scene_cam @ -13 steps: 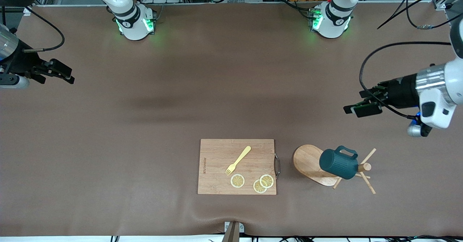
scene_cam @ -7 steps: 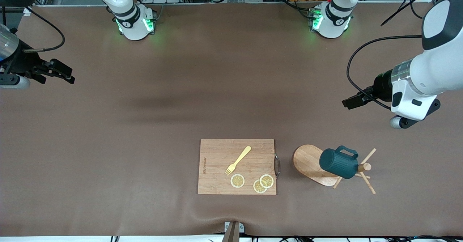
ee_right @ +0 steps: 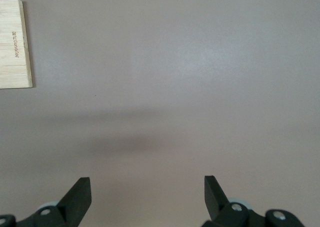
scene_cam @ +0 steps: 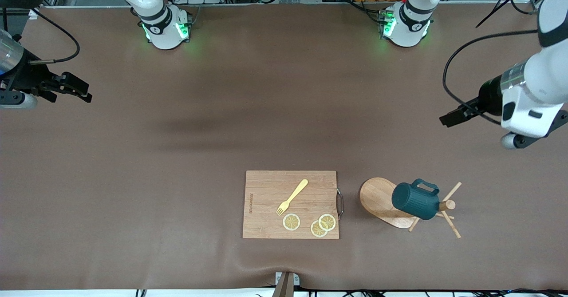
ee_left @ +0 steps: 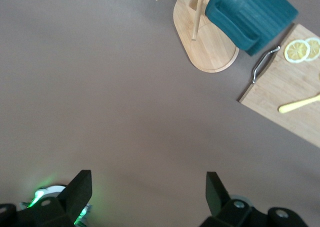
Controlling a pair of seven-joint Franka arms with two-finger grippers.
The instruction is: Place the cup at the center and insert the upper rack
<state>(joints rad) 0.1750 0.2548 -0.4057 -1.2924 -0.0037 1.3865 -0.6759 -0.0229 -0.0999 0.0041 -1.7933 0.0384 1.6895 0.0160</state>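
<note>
The dark teal ribbed cup (scene_cam: 415,200) hangs on the wooden upper rack (scene_cam: 381,201), which stands on its oval base toward the left arm's end of the table, beside the cutting board. Both also show in the left wrist view, the cup (ee_left: 250,14) over the rack's base (ee_left: 207,42). My left gripper (scene_cam: 450,118) is open and empty, up in the air over bare table, apart from the rack. In its own view the left gripper (ee_left: 149,187) frames only bare mat. My right gripper (scene_cam: 77,90) is open and empty over the right arm's end of the table, waiting.
A rectangular wooden cutting board (scene_cam: 266,199) lies near the front edge, with a yellow fork (scene_cam: 293,196) and three lemon slices (scene_cam: 291,222) on it. Its corner shows in the right wrist view (ee_right: 15,44). A brown mat (scene_cam: 177,155) covers the table.
My left arm has swung and its gripper has drawn back toward the left arm's end of the table and slightly up the view. Cup, rack and right arm have not moved.
</note>
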